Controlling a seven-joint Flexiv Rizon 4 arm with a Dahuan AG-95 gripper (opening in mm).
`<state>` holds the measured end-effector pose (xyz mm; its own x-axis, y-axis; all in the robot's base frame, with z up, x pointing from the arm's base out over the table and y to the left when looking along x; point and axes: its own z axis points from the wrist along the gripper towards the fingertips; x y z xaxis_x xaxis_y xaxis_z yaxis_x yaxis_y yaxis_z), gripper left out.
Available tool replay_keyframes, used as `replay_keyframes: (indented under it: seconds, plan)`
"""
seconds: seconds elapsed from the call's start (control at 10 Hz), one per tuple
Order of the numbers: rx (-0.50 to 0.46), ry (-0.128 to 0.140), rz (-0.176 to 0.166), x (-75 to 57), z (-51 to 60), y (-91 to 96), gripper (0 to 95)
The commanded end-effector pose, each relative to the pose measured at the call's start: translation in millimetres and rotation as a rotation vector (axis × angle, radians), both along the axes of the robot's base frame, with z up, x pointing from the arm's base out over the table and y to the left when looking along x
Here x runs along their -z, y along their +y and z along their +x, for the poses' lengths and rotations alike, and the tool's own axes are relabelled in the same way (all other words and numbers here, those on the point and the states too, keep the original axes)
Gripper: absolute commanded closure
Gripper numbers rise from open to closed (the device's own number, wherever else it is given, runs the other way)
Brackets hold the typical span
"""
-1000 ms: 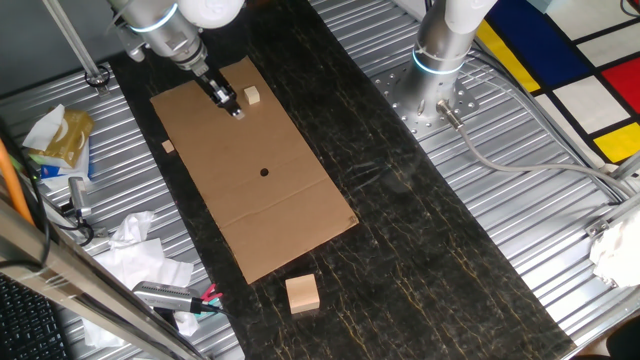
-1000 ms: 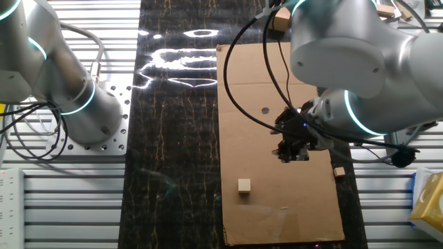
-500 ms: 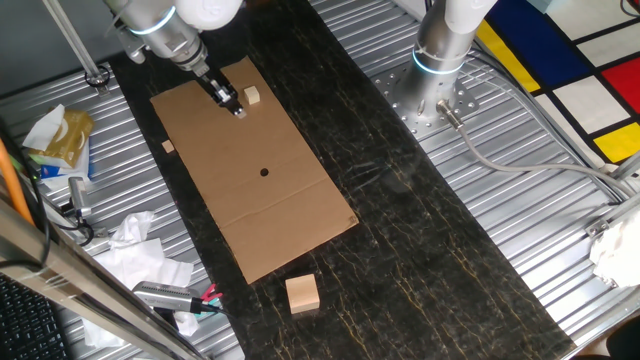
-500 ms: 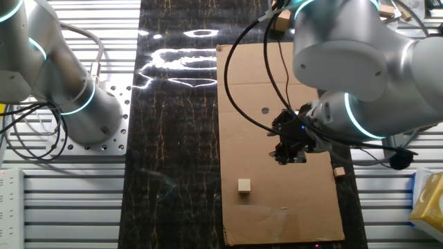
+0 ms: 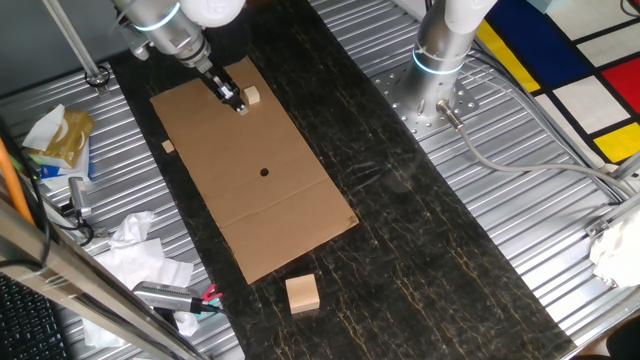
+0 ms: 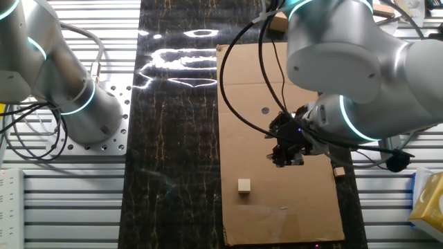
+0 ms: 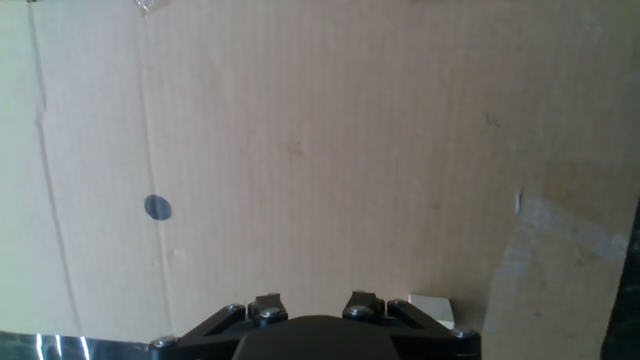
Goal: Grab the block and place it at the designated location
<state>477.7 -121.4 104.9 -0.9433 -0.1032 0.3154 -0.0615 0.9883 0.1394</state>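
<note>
Brown cardboard sheet (image 5: 250, 170) lies flat on the dark tabletop (image 5: 400, 220). My hand (image 5: 233, 99) hangs over its far end, just beside the small pale cube (image 5: 253, 96), not touching it. From the other side the cube (image 6: 243, 185) sits apart from my hand (image 6: 287, 155). My fingers are partly spread. Black dot (image 5: 264, 172) mid-sheet, well apart from the cube. Larger tan block (image 5: 302, 294) off the sheet.

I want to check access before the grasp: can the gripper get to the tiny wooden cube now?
Probably yes. The gripper hangs above the cardboard sheet beside the tiny cube, and nothing stands between them.
</note>
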Motion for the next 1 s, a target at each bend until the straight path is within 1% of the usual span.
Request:
replay_keyframes:
  seconds: [0.1,0.5,0.8,1.0]
  plan:
    - [-0.003,0.012,0.0,0.8,0.5,-0.2,57.0]
    - [-0.01,0.02,0.003,1.5,-3.4,-5.8,57.0]
    - [-0.018,0.017,0.008,2.8,-8.3,-14.3,57.0]
    - [-0.021,0.016,0.009,3.6,-9.1,-15.6,57.0]
